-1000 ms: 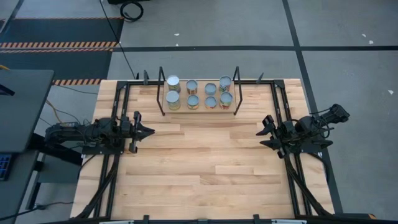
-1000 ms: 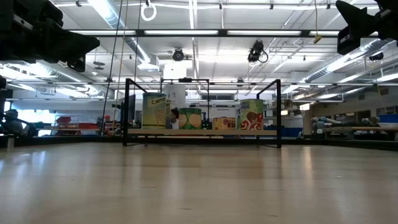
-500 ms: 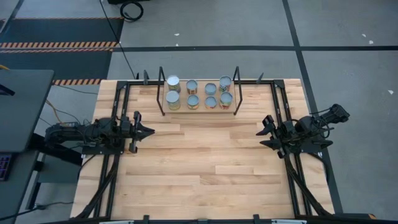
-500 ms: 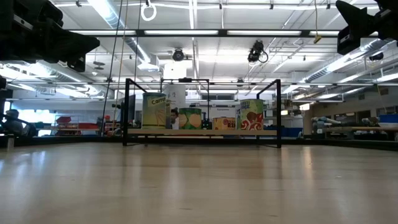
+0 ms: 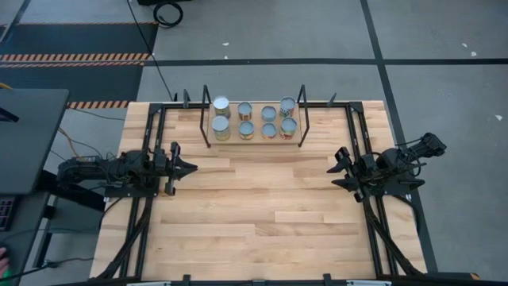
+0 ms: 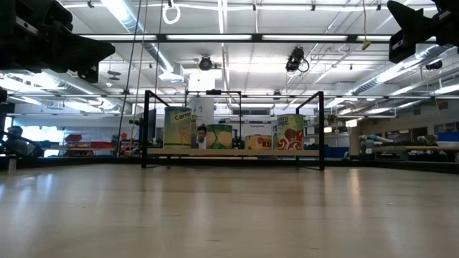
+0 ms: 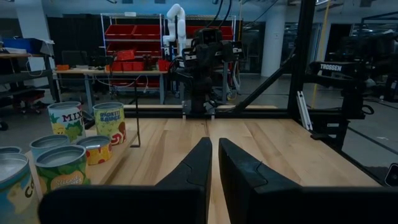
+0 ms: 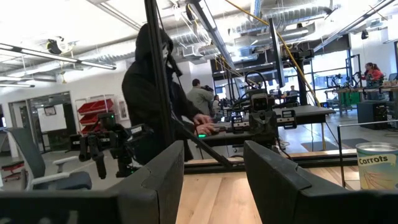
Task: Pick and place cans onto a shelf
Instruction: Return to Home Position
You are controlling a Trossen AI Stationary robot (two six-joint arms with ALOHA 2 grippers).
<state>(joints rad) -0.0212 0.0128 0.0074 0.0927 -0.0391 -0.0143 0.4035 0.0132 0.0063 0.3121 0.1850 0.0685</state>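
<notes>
Cans (image 5: 245, 111): eight seen placed on shelf (image 5: 207, 117); none left on worktop (image 5: 254, 206). Left gripper (image 5: 190, 168) fingers closed, right gripper (image 5: 333, 168) fingers parted, both empty.

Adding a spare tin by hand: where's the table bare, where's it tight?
Bare: the table between left pincer and right pincer, from the shelf to the opposite edge. Tight: that shelf, filled by eight cans in two rows.
</notes>
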